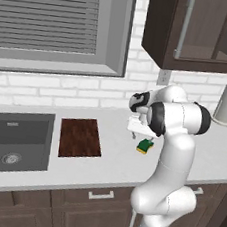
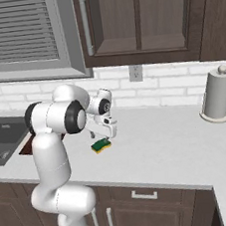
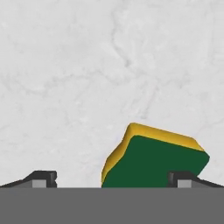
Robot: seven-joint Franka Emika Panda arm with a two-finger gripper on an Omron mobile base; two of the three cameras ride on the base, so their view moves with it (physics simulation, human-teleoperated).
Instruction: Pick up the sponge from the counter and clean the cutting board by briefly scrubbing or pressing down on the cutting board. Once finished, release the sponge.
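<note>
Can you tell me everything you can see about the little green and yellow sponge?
The sponge is a small soft-looking block, dark green on top and yellow underneath, with rounded corners. It lies flat on the pale counter, green side up, to the right of the brown cutting board. The claw hangs open just above it, one fingertip over it and the other off to its left, not gripping it.

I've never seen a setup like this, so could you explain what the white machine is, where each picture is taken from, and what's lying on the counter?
It is a robot arm on a base that can drive, in a rendered kitchen. Two pictures come from cameras behind it, left and right; the third looks along its hand. Its gripper is open, holding nothing, just above the sponge, green over yellow, which lies on the counter. To the left lies the cutting board, beside the sink. A paper towel roll stands at the right.
</note>
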